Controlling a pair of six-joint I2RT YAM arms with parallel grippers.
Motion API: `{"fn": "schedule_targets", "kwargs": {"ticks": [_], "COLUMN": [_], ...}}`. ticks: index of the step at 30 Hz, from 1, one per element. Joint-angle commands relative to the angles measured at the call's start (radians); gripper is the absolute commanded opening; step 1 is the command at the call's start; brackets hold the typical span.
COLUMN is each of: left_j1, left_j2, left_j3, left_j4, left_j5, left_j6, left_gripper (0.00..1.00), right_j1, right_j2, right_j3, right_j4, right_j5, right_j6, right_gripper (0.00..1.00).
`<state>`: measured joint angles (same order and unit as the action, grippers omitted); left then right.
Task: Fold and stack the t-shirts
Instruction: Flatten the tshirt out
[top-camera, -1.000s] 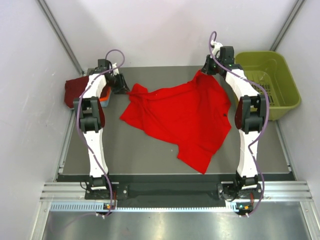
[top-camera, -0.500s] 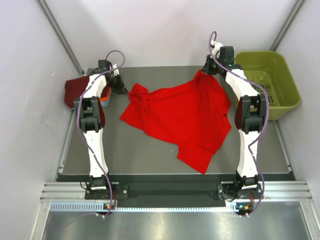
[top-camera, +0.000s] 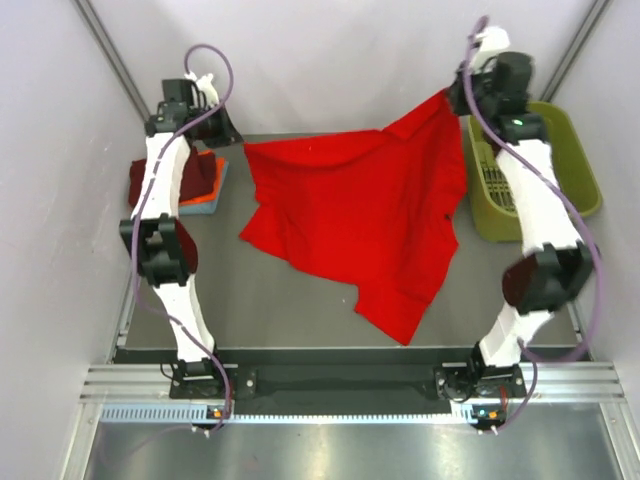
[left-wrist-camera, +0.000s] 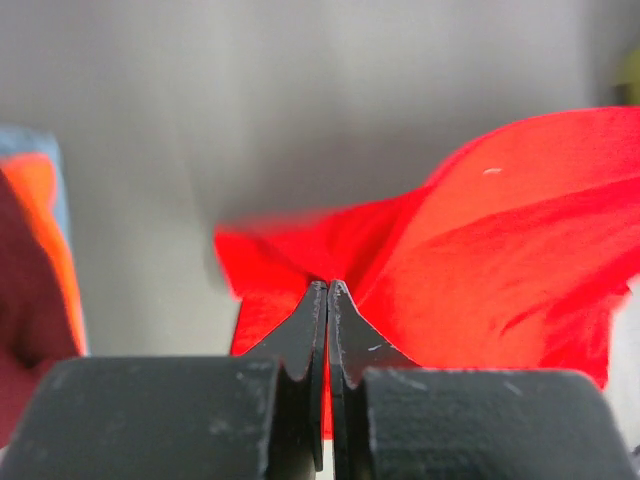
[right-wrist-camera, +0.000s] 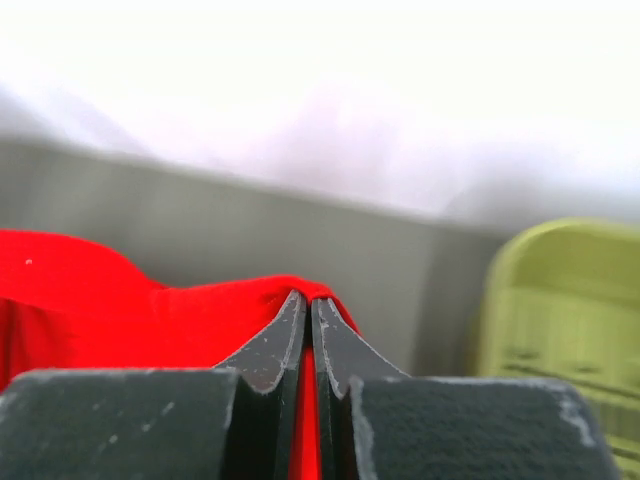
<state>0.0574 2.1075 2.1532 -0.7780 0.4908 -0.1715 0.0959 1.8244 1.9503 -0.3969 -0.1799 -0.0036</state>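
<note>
Grey table (top-camera: 250, 300) from above: the far edge of the red t-shirt (top-camera: 350, 220) has just been lifted and pulled wide, ready for folding, with its near end on the table. Left wrist view: the left gripper (left-wrist-camera: 327, 292) pinches one red corner. Right wrist view: the right gripper (right-wrist-camera: 307, 300) pinches the other corner.

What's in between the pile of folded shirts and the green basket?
The red t-shirt hangs stretched between the folded shirts and the green basket. The top view shows it.
</note>
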Motion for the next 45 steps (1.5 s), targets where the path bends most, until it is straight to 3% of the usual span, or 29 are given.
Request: {"fn": "schedule_targets", "kwargs": {"ticks": [1, 14, 23, 32, 37, 39, 45], "left_j1": [0.004, -0.007, -0.007, -0.008, -0.005, -0.007, -0.007], "left_j2": [-0.167, -0.624, -0.886, -1.119, -1.118, -1.106, -1.041], "left_j3": [0.045, -0.110, -0.147, -0.237, -0.213, -0.220, -0.355], "left_j4": [-0.018, -0.001, -0.046, 0.072, 0.078, 0.077, 0.048], "left_j5": [0.064, 0.069, 0.111, 0.054, -0.030, -0.040, -0.012], "left_j6": [0.081, 0.204, 0.198, 0.143, 0.142, 0.155, 0.202], "left_gripper": [0.00, 0.00, 0.00, 0.00, 0.00, 0.00, 0.00], "right_j1": [-0.045, -0.127, -0.127, -0.127, -0.127, -0.125, -0.117], "right_j2": [-0.221, -0.732, -1.013, -1.051, -0.992, -0.978, -1.024], "right_j3": [-0.028, -0.257, -0.237, 0.075, 0.211, 0.193, -0.147], "right_j4": [0.041, 0.020, -0.092, -0.241, -0.267, -0.252, -0.122], "right_j5": [0.045, -0.075, -0.138, -0.125, -0.098, -0.098, -0.131], "right_j6": [-0.053, -0.003, 0.051, 0.053, 0.034, 0.028, -0.021], "right_gripper": [0.00, 0.00, 0.00, 0.00, 0.00, 0.00, 0.00]}}
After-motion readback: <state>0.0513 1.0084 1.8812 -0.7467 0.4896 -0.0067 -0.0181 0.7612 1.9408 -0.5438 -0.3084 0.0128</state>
